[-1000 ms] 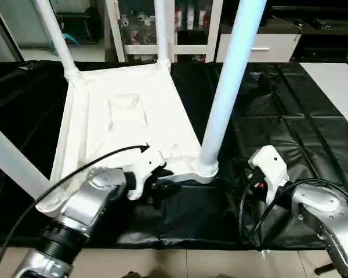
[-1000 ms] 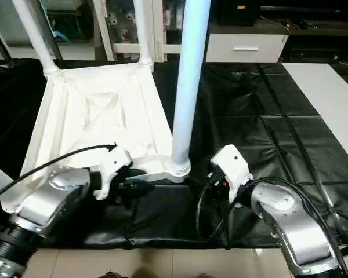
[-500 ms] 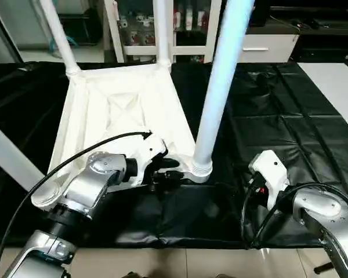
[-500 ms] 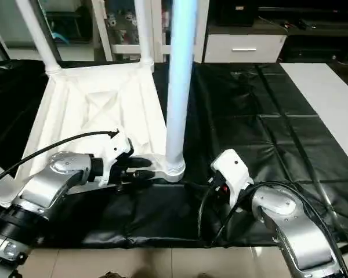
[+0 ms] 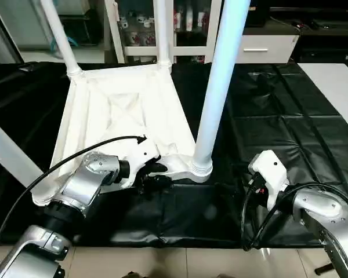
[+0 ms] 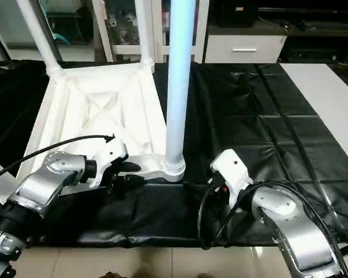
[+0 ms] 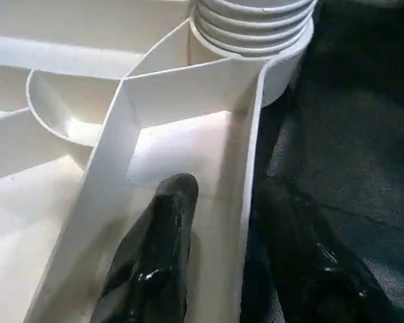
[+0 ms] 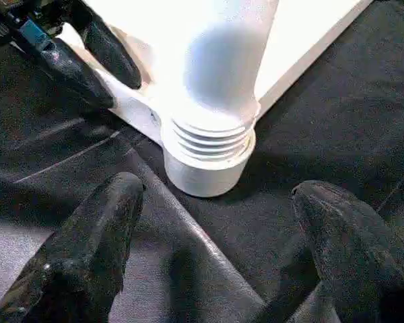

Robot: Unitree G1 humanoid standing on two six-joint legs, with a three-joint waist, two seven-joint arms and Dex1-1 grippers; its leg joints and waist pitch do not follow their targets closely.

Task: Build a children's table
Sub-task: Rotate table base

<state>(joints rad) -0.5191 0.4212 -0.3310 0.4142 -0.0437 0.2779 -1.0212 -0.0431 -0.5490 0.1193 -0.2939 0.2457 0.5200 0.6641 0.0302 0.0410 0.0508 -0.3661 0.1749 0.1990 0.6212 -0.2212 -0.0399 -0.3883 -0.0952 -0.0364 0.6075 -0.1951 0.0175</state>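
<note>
The upturned children's table [image 5: 124, 116] lies on the black counter [image 5: 290, 121], legs up. The left claw [image 7: 215, 256] pinches its near rim wall, one finger inside, one outside. Stiff, light, slick plastic; the rim suits gripping. The right claw [image 8: 215, 262] gapes empty beside the near leg [image 6: 180, 81].

Bright, even light (glare on leg [image 5: 219, 75])

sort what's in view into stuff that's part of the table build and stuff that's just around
Part of the build:
- tabletop, upside down
- four legs, the near one standing in its corner socket
- left gripper astride the tabletop's rim
- right gripper, open near the socket

Just around:
- black cover
- glass-door cabinet
</note>
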